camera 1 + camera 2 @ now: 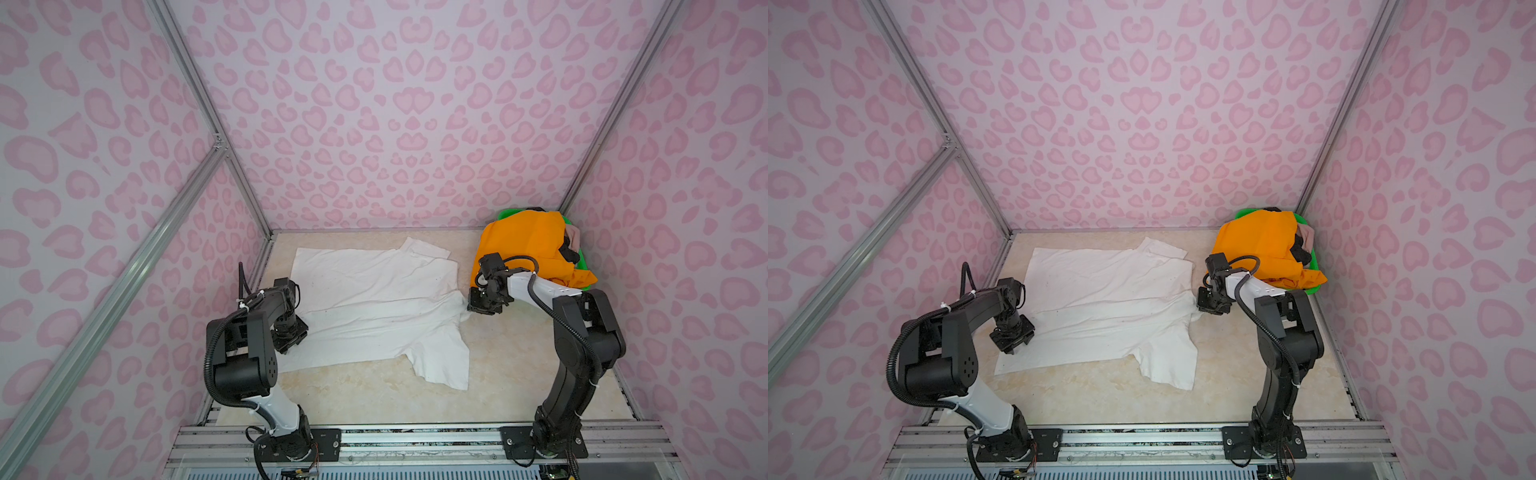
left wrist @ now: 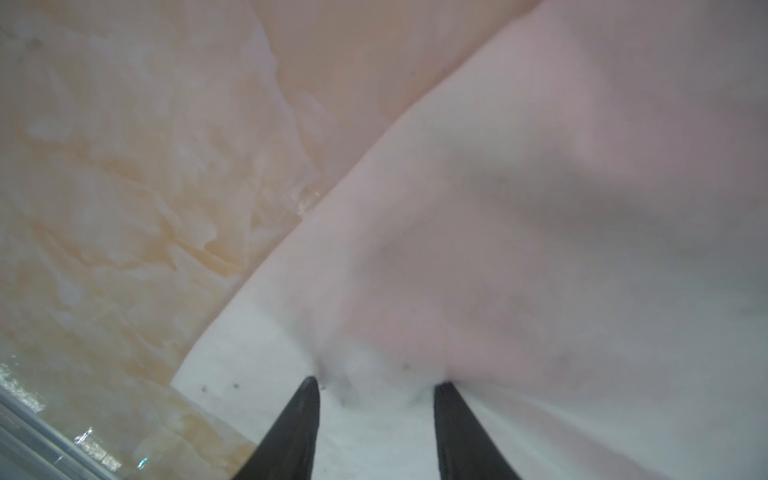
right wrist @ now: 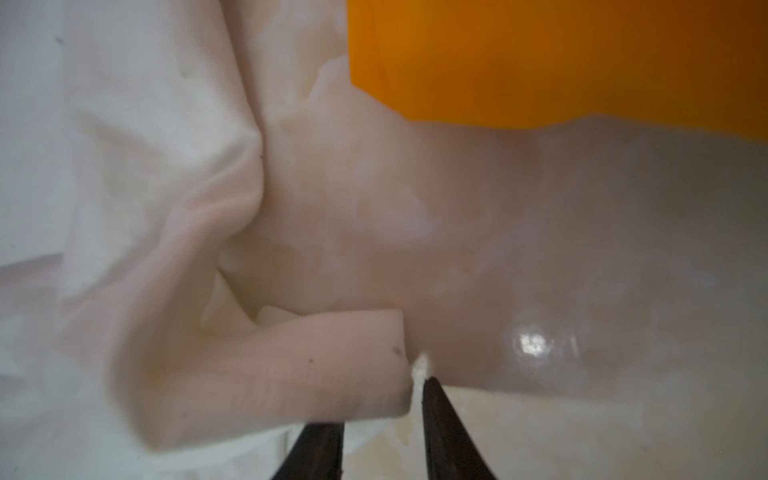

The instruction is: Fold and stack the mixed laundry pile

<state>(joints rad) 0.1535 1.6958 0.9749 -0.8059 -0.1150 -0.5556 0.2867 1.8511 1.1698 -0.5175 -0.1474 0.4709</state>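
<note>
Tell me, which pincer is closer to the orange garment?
The right pincer: it sits close beside the orange shorts. The left pincer is over the white T-shirt, at its left edge.

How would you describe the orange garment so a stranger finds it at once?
In the table's far right corner stands a green basket. The orange garment is heaped over it: the only orange thing, while the white T-shirt nearby lies flat.

The T-shirt (image 1: 374, 307) lies spread flat across the middle of the table (image 1: 374, 399). Behind it to the right, in the far corner, the shorts (image 1: 528, 245) lie heaped over the basket (image 1: 506, 214).
</note>
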